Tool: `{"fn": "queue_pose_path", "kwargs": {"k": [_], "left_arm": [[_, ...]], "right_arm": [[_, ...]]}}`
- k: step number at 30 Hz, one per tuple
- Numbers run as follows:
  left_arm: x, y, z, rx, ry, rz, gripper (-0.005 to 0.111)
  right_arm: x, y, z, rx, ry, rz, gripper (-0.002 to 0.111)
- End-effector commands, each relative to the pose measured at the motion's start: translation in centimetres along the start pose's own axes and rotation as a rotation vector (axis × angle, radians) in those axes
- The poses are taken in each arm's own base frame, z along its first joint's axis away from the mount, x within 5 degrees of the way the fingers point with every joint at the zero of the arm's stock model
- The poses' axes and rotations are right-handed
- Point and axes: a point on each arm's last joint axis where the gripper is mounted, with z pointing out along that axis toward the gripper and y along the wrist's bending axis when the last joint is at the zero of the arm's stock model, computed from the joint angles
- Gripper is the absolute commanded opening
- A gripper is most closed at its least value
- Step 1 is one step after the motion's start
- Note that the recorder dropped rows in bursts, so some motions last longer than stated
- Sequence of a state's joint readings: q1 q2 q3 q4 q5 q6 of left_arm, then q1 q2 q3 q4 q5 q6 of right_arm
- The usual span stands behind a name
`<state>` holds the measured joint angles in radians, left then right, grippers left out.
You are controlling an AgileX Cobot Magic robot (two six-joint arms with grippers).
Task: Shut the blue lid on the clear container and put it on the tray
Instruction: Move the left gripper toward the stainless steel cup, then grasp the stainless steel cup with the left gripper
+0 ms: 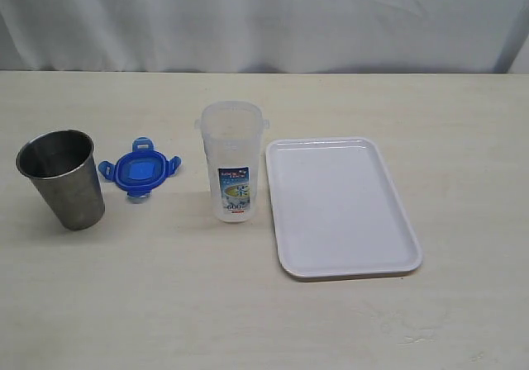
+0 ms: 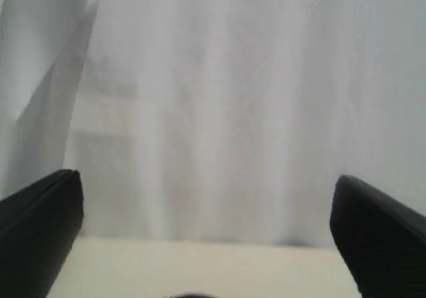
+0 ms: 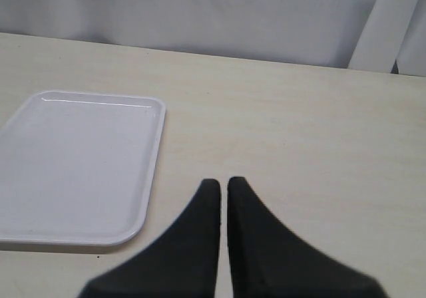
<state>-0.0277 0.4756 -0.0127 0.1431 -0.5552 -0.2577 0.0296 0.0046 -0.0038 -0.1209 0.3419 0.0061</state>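
Note:
The clear container (image 1: 232, 160) stands upright and uncovered in the middle of the table, its printed label facing the camera. The blue lid (image 1: 139, 170) lies flat to its left, flaps spread. The white tray (image 1: 340, 205) sits just right of the container, bare. Neither arm shows in the exterior view. My left gripper (image 2: 206, 208) is open wide with nothing between its dark fingers, looking at the curtain and a strip of table. My right gripper (image 3: 222, 181) is shut on nothing, hovering over bare table beside the tray (image 3: 80, 165).
A tapered steel cup (image 1: 62, 178) stands at the far left, next to the lid. A white curtain (image 1: 264, 19) hangs behind the table's back edge. A white upright post (image 3: 376, 25) shows at the table's far side in the right wrist view.

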Motion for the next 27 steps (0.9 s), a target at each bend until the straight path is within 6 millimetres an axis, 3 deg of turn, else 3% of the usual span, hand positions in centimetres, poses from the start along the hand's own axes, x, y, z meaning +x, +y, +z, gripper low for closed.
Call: {"fn": "queue_pose_path", "kwargs": {"k": [1, 12, 20, 27], "left_arm": [[3.2, -0.3, 2.5, 0.083, 0.232, 0.075, 0.104], [10.0, 0.0, 5.7, 0.167, 0.460, 0.110, 0.104], [13.3, 0.5, 7.5, 0.182, 0.528, 0.118, 0.104], [14.3, 0.6, 10.1, 0.204, 0.527, 0.131, 0.104]], "right_arm": [[0.1, 0.0, 0.0, 0.002, 0.001, 0.007, 0.005], [0.1, 0.0, 0.0, 0.002, 0.001, 0.007, 0.005], [0.1, 0.0, 0.0, 0.002, 0.001, 0.007, 0.005], [0.1, 0.0, 0.0, 0.002, 0.001, 0.007, 0.005]]}}
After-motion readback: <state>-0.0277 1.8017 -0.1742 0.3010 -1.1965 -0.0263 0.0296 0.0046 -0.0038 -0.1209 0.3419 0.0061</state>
